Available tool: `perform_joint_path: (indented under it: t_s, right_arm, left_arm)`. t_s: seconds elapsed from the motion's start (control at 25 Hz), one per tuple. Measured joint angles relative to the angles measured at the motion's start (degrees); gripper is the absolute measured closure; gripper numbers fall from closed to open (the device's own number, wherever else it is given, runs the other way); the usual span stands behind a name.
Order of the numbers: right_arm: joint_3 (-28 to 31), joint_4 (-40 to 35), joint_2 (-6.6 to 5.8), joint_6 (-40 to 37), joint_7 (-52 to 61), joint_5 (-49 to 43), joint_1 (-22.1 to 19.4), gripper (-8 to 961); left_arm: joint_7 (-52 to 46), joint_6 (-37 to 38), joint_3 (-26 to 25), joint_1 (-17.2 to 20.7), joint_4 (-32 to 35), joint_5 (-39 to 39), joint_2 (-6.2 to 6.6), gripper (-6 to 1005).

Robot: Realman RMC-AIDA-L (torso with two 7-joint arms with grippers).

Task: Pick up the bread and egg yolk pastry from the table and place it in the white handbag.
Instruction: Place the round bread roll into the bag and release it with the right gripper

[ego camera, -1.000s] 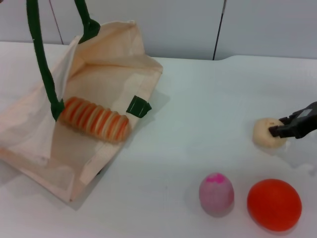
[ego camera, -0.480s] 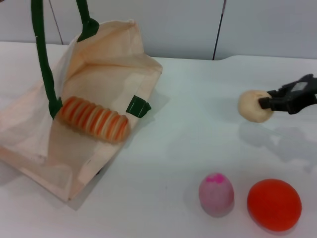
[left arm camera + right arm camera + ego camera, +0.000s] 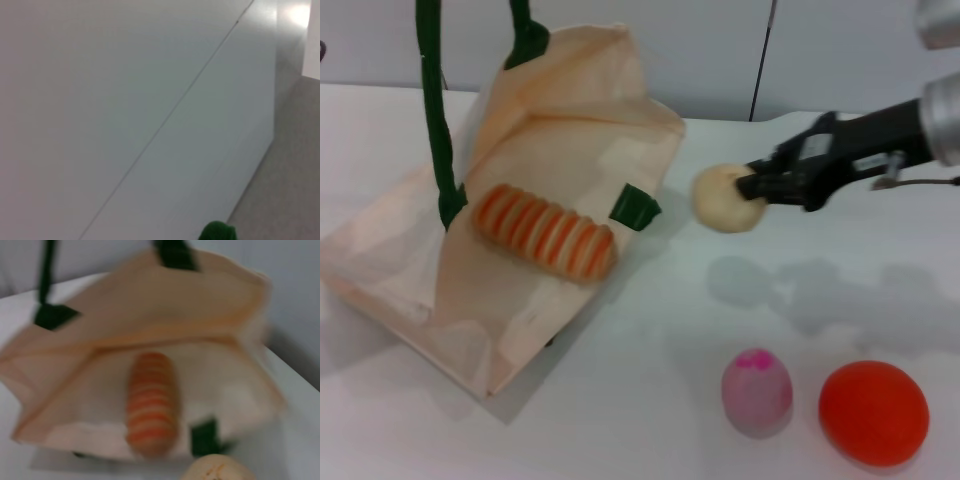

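Note:
The white handbag (image 3: 555,140) lies open on the table at the left, its dark green handles (image 3: 433,110) pulled up out of the head view. The striped bread (image 3: 544,232) lies inside its mouth; the right wrist view shows the bread (image 3: 151,402) and the bag (image 3: 150,315) too. My right gripper (image 3: 752,186) is shut on the egg yolk pastry (image 3: 722,198) and holds it in the air just right of the bag's opening. The pastry (image 3: 215,470) shows at the edge of the right wrist view. My left gripper is out of view; only a bit of green handle (image 3: 217,232) shows in its wrist view.
A pink-topped egg shape (image 3: 756,390) and a bigger orange-red ball (image 3: 873,411) sit on the white table (image 3: 650,400) at the front right. A wall rises behind the table.
My right gripper lifted the pastry off the table and carried it left, up to the bag's opening. The bag and its handles shifted a little to the right.

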Motion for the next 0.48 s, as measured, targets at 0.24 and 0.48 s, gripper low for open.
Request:
perform_joint_path:
  t_s: [0.24,0.48]
  right_arm:
    - [-8.22,3.87,0.06,3.52,0.39,4.89,5.0,778]
    - [-12.38,7.35,0.08,6.78,0.4,7.53,9.11,839]
  left_arm:
    - [-0.12,-0.47,0.1,-1.03,-0.3,0.38,-0.38,840]
    - [-0.22,-0.57,0.1,-2.48,-0.3,1.75,-1.04,839]
